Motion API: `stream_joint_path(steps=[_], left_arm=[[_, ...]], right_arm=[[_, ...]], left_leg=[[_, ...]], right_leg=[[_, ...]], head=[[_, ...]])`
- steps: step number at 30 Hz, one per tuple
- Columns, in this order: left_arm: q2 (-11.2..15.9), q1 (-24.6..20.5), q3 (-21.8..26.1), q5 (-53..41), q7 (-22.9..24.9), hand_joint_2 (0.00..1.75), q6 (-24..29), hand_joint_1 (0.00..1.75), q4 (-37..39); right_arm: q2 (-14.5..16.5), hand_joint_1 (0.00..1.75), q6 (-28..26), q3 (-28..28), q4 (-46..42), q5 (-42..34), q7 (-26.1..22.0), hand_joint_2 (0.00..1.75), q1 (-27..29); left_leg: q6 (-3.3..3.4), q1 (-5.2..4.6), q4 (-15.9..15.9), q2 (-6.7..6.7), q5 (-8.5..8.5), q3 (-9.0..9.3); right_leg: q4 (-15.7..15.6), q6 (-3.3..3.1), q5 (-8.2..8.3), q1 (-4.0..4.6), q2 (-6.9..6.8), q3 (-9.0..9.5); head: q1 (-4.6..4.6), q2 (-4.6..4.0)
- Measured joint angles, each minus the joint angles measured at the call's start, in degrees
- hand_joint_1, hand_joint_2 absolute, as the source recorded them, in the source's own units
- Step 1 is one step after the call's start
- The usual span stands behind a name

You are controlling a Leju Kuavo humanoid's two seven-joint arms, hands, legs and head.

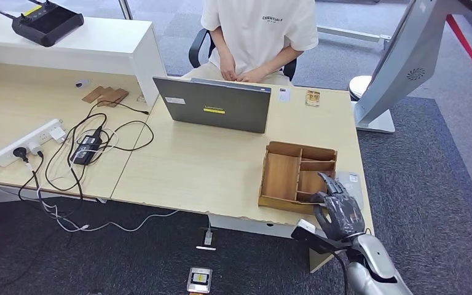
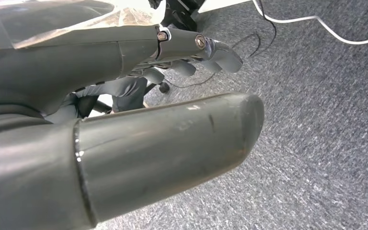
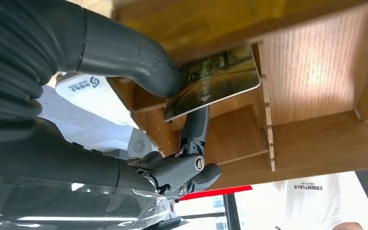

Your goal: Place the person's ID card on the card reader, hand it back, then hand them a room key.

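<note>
The right hand (image 1: 338, 212) reaches over the near right corner of the surface (image 1: 215, 169), its fingers in the near right compartment of a wooden box (image 1: 298, 174). In the right wrist view the thumb (image 3: 124, 55) and a finger (image 3: 196, 127) pinch a card (image 3: 213, 81) with a greenish picture and small print on it; the card sits inside the box, close to a divider. Which card it is cannot be told.

The left hand (image 2: 124, 124) hangs over grey carpet (image 2: 326, 143), fingers loosely curled and holding nothing; the thumb lies apart from them.

A person (image 1: 258, 37) in a white T-shirt sits at the far side of the surface, hands together at its edge. A grey laptop (image 1: 215, 104) stands open between the person and the box, its lid back facing the robot. Two small cards lie by the far edge to the right of the laptop: a white one (image 1: 283, 94) and a yellowish one (image 1: 312, 98). A flat pale device (image 1: 350, 182) lies just beside the box, at the right edge of the surface, partly behind the hand.

To the left, a power strip (image 1: 27, 142) and a black adapter (image 1: 87, 148) lie among looped cables (image 1: 61, 169). A black controller (image 1: 48, 23) rests on a white cabinet (image 1: 92, 52).
</note>
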Motion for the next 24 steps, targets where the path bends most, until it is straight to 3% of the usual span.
stream_joint_path(steps=[1, 4, 6, 8, 12, 14, 15, 18, 19, 22, 24], left_arm=[[-0.01, -0.01, 0.0, -0.06, 0.0, 0.0, -0.06, 0.0, -0.01], [-0.02, -0.03, -0.01, -0.32, 0.08, 0.0, -0.24, 0.0, -0.01], [-0.06, -0.1, -0.02, -0.68, 0.23, 0.0, -0.4, 0.0, -0.01], [-0.13, -0.22, -0.02, -1.01, 0.42, 0.0, -0.62, 0.0, -0.02], [-0.33, -0.54, -0.03, -1.2, 0.57, 0.0, -0.95, 0.0, -0.02], [-0.42, -0.68, -0.04, -1.21, 0.6, 0.0, -1.05, 0.0, -0.02], [-0.45, -0.75, -0.04, -1.21, 0.61, 0.0, -1.08, 0.0, -0.02], [-0.53, -0.92, -0.04, -1.22, 0.72, 0.0, -1.1, 0.0, -0.02], [-0.55, -0.97, -0.04, -1.24, 0.78, 0.0, -1.11, 0.0, -0.02], [-0.62, -1.07, -0.04, -1.3, 0.87, 0.0, -1.22, 0.0, -0.02], [-0.68, -1.11, -0.04, -1.32, 0.94, 0.0, -1.26, 0.0, -0.02]], right_arm=[[0.05, 0.84, -0.04, 0.04, 0.01, 0.01, 0.01, 1.75, -0.12], [0.38, 0.32, -0.21, 0.16, 0.03, 0.2, 0.02, 1.75, -0.32], [0.8, 0.17, -0.32, 0.26, 0.05, 0.55, -0.01, 1.75, -0.62], [1.37, 0.15, -0.4, 0.36, 0.18, 0.91, -0.14, 1.75, -1.17], [2.66, 0.23, -0.55, 0.56, 0.76, 1.34, -0.69, 1.75, -2.26], [3.21, 0.36, -0.7, 0.65, 1.15, 1.43, -0.98, 1.75, -2.6], [3.44, 0.56, -0.81, 0.67, 1.37, 1.44, -1.11, 1.75, -2.74], [3.93, 1.52, -1.14, 0.72, 2.01, 1.45, -1.4, 1.75, -3.12], [4.04, 1.7, -1.25, 0.74, 2.22, 1.43, -1.46, 1.75, -3.23], [4.33, 1.75, -1.55, 0.77, 2.98, 1.22, -1.54, 1.75, -3.52], [4.48, 1.27, -1.6, 0.78, 3.49, 1.07, -1.56, 1.75, -3.73]], left_leg=[[0.0, 0.0, 0.0, 0.0, 0.0, 0.0], [0.0, 0.0, 0.0, 0.0, 0.0, 0.0], [0.0, 0.0, 0.0, 0.01, 0.0, 0.0], [0.0, 0.0, 0.0, 0.01, 0.0, 0.0], [0.0, 0.01, 0.0, 0.01, 0.0, 0.0], [0.0, 0.0, 0.0, 0.01, 0.0, 0.0], [0.0, 0.0, 0.0, 0.01, 0.0, 0.0], [0.0, 0.0, 0.0, 0.01, 0.0, 0.0], [0.0, 0.0, 0.0, 0.0, 0.0, 0.0], [0.0, 0.0, 0.0, 0.01, 0.0, 0.0], [0.0, 0.0, 0.0, 0.01, 0.0, 0.0]], right_leg=[[0.0, 0.0, 0.0, 0.0, 0.0, 0.0], [0.0, 0.0, 0.0, 0.0, 0.0, 0.0], [0.01, 0.0, 0.0, 0.0, 0.0, 0.0], [0.01, 0.0, 0.0, 0.0, 0.0, -0.01], [0.01, 0.0, 0.0, 0.0, 0.0, -0.01], [0.01, 0.0, 0.0, 0.0, 0.0, -0.01], [0.01, 0.0, 0.0, 0.0, 0.0, -0.01], [0.01, 0.0, 0.0, 0.0, 0.0, -0.01], [0.01, 0.0, 0.0, 0.0, 0.0, -0.01], [0.0, 0.0, 0.0, 0.0, 0.0, -0.01], [0.0, 0.0, 0.0, 0.0, 0.0, -0.01]], head=[[0.01, 0.0], [0.0, 0.0], [-0.01, 0.0], [-0.01, 0.0], [-0.01, 0.0], [0.0, 0.0], [0.0, 0.0], [-0.01, 0.0], [-0.01, 0.0], [-0.01, 0.0], [-0.01, 0.0]])
